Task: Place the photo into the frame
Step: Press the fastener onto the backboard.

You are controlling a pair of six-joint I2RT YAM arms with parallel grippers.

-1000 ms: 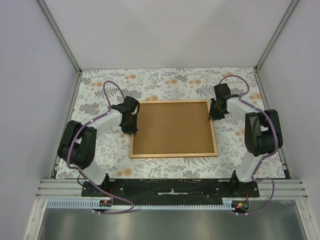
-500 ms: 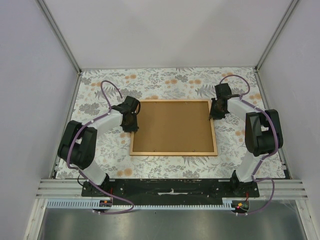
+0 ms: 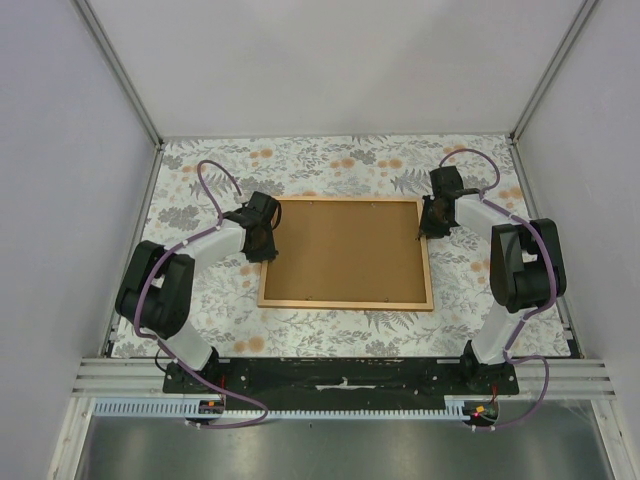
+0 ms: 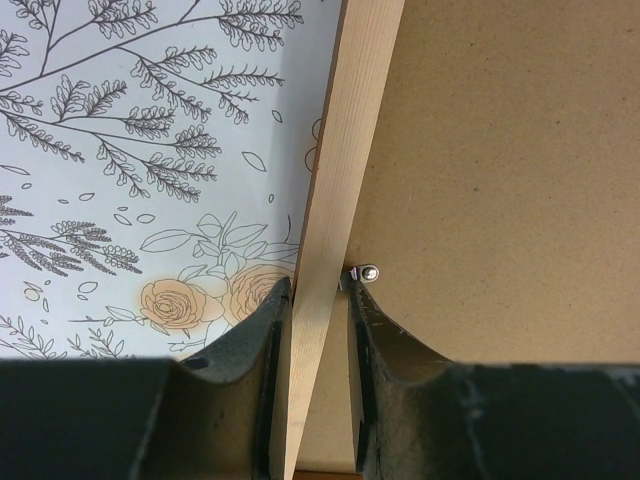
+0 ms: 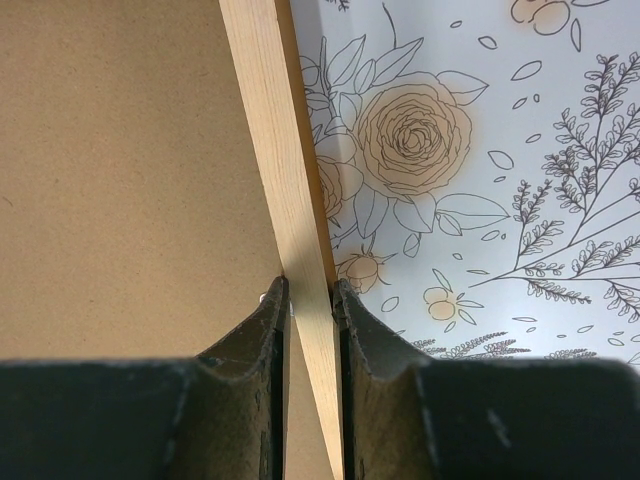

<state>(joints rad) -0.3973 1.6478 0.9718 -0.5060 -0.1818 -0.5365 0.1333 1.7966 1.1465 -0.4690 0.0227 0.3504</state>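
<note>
- The frame (image 3: 346, 303) lies flat on the flowered tabletop (image 3: 330, 165), back side up, with its long rails running left to right in the overhead view.
- A plain brown backing board (image 3: 345, 250) fills the whole opening of the frame and sits inside the rails.
- The photo shows in none of the views. It may lie under the backing board, but the pictures cannot confirm that.
- The left pincer (image 4: 318, 290) is closed on the frame's left rail, with one finger against the outer edge and the other on the inner side. A small metal tab (image 4: 368, 271) is just beside the inner finger.
- The right pincer (image 5: 310, 290) is closed on the frame's right rail, near the far corner, and the rail is pinched between its two fingers.
- Both arms grip the frame from opposite sides. No part of it looks raised off the tabletop, though a slight lift would be hard to see from above.
- My judgement is that the task is late on if the print is already under the board. What would be left is fastening the tabs or turning the frame over.
- If the print is not inside, the main step is not yet done.
</note>
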